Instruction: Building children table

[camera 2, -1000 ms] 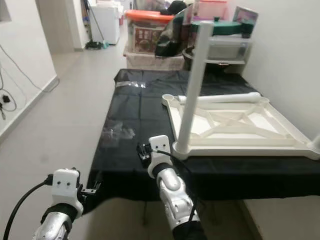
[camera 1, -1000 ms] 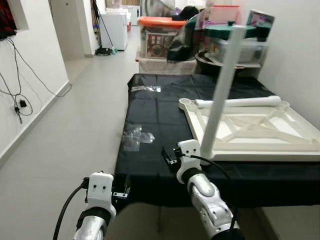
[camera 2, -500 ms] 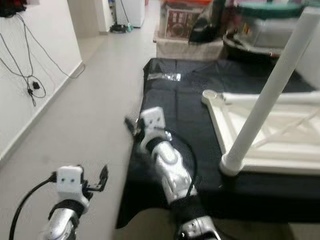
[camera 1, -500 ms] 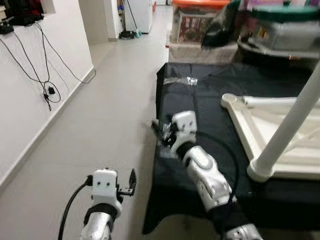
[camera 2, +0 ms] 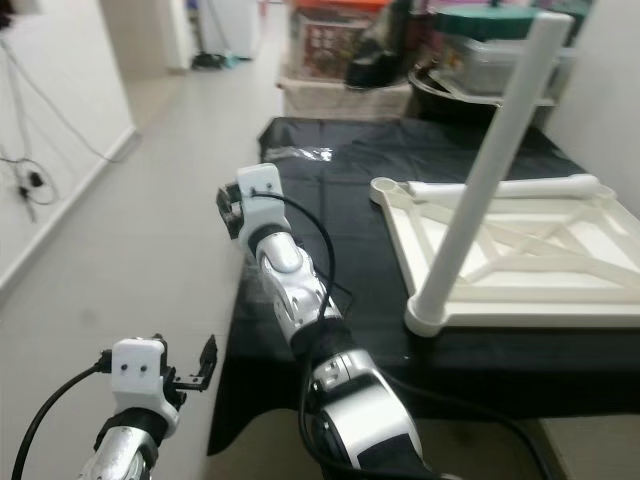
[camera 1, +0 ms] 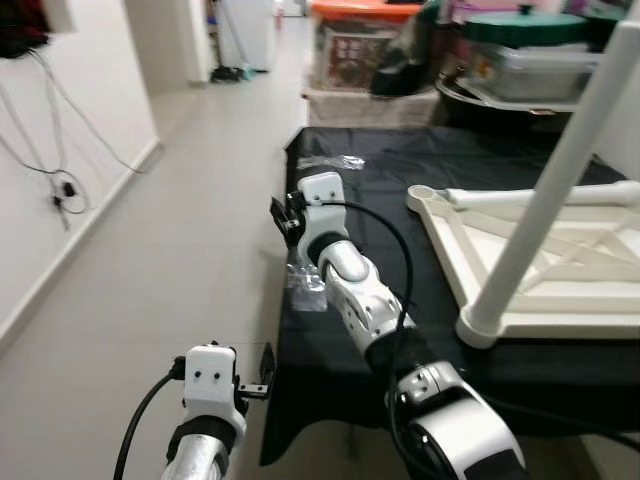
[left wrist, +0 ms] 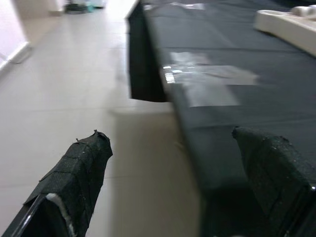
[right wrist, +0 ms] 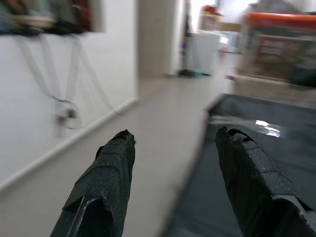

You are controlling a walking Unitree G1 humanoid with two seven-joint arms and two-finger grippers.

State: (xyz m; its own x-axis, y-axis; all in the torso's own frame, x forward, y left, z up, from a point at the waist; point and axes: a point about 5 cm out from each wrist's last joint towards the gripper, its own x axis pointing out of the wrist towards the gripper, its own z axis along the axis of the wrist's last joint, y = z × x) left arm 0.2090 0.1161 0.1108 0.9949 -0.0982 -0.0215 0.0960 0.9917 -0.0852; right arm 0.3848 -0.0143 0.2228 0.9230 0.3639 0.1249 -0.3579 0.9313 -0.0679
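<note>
Reaching mid-frame over the bench [camera 1: 360, 200], the right pincer [right wrist: 173, 168] gapes empty; left pincer [left wrist: 168, 177] released, idle at bottom left.

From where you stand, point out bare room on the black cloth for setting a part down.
Bare cloth lies between the right end effector and the upturned white tabletop, up to the plastic wrap. The tabletop crowds the right side; another clear wrapper lies at the left edge.

A black cloth [camera 1: 400, 250] spreads just beside the right gripper [camera 1: 283, 213]. Beyond the gripper lies 1 clear plastic bag [camera 1: 330, 162], and farther off stands an orange-lidded box [camera 1: 360, 45].
</note>
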